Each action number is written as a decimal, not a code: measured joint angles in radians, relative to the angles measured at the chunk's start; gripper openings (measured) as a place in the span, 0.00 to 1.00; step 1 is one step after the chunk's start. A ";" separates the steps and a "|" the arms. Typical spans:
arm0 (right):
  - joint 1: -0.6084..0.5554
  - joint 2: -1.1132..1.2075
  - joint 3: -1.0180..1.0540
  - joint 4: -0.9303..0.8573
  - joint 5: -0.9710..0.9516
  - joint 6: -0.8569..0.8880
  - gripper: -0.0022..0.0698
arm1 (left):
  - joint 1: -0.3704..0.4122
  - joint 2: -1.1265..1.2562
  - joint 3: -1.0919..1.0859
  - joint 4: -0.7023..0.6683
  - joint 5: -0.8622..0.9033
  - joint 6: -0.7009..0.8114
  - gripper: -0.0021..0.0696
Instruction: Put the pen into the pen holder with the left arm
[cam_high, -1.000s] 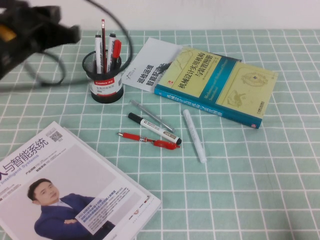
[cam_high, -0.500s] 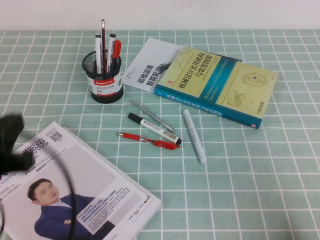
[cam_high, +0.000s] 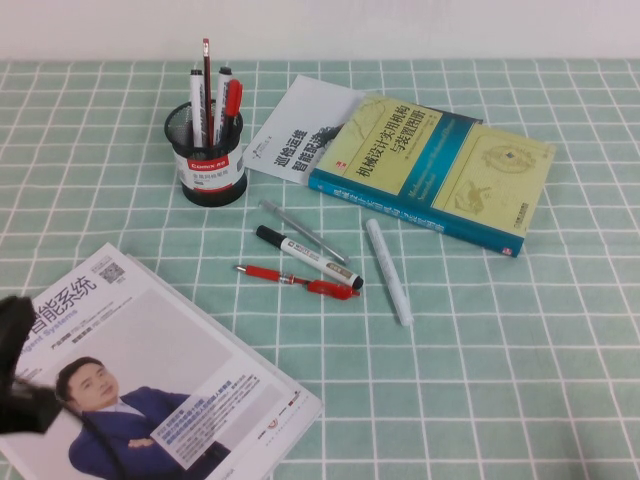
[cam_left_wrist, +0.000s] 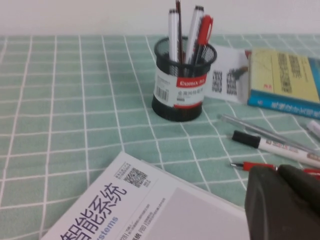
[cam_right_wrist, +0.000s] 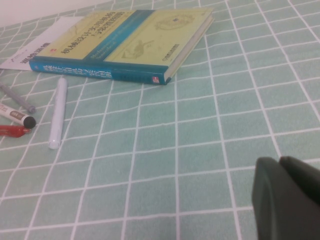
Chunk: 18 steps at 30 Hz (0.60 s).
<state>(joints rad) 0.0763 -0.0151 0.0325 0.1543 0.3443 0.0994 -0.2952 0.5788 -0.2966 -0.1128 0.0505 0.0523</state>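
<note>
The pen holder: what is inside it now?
The pen holder holds four pens upright: two white ones with black caps, a thin dark red one and a red-capped one. Their lower ends are hidden by the mesh. The left gripper hangs over the magazine, shut; the right gripper is shut.

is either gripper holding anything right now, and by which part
Nothing is held. The left gripper is shut and empty above the magazine; the right gripper is shut and empty above bare cloth. The slim white-barrelled pen stands in the black mesh pen holder.

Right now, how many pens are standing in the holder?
4 in the pen holder: two white-barrelled, one slim dark, one red. More may be hidden. Left gripper over magazine; right gripper over tablecloth.
</note>
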 joint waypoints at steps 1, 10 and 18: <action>0.000 0.000 0.000 0.000 0.000 0.000 0.00 | 0.000 -0.020 0.028 -0.002 -0.031 0.000 0.03; 0.000 0.000 0.000 0.000 0.000 0.000 0.00 | 0.056 -0.321 0.264 -0.021 -0.146 0.000 0.03; 0.000 0.000 0.000 0.000 0.000 0.000 0.00 | 0.131 -0.509 0.322 -0.023 -0.101 -0.002 0.03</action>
<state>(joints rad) 0.0763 -0.0151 0.0325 0.1543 0.3443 0.0994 -0.1637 0.0694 0.0251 -0.1357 -0.0508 0.0500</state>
